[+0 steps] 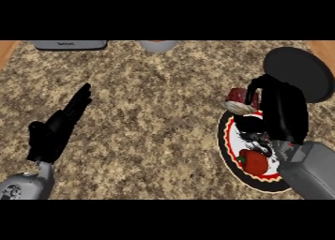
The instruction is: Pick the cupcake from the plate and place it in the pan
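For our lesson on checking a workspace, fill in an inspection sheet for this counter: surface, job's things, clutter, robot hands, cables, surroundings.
Surface: speckled stone counter.
Job's things: cupcake at the far rim of the patterned plate; dark pan beyond it.
Clutter: grey appliance and pale round object at the far edge.
Robot hands: right robot hand curled round the cupcake; left robot hand open, resting at left.
Cables: nothing seen.
Surroundings: wood strips at both sides.

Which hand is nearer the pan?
Right. The right hand, curled round the cupcake, sits just below-left of the pan; the left hand rests open far across the counter.
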Robot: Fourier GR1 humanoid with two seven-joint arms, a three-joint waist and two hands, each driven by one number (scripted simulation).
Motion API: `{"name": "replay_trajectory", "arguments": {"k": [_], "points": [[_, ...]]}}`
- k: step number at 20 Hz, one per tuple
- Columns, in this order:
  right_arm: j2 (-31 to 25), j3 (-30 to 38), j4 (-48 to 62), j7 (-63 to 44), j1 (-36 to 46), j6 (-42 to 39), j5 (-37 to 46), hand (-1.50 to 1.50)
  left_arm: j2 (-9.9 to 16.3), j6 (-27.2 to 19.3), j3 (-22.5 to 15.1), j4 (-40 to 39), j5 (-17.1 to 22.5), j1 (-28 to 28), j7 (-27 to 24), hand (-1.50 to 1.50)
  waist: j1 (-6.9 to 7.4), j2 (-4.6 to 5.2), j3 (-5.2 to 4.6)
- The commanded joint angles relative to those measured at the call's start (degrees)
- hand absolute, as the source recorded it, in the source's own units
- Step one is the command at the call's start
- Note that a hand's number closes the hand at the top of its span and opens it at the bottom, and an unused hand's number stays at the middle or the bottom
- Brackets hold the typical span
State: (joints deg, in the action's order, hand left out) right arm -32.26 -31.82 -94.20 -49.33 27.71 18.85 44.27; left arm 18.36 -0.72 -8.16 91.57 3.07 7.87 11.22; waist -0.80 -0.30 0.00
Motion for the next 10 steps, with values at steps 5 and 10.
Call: {"name": "replay_trajectory", "arguments": {"k": [5, 10], "points": [[3.6, 12.4, 11.6, 14.0, -2.1, 11.8, -6.3, 1.5, 0.2, 3.2, 3.0, -3.5, 1.4, 3.0, -1.0, 0.0, 1.16, 0.59, 0.04], [3.8, 18.9, 26.0, 27.3, 2.0, 11.0, -10.5, 1.5, -3.8, 0.1, -0.9, -0.4, -3.7, -0.1, -1.4, 0.0, 1.54, 0.5, 0.03]]}}
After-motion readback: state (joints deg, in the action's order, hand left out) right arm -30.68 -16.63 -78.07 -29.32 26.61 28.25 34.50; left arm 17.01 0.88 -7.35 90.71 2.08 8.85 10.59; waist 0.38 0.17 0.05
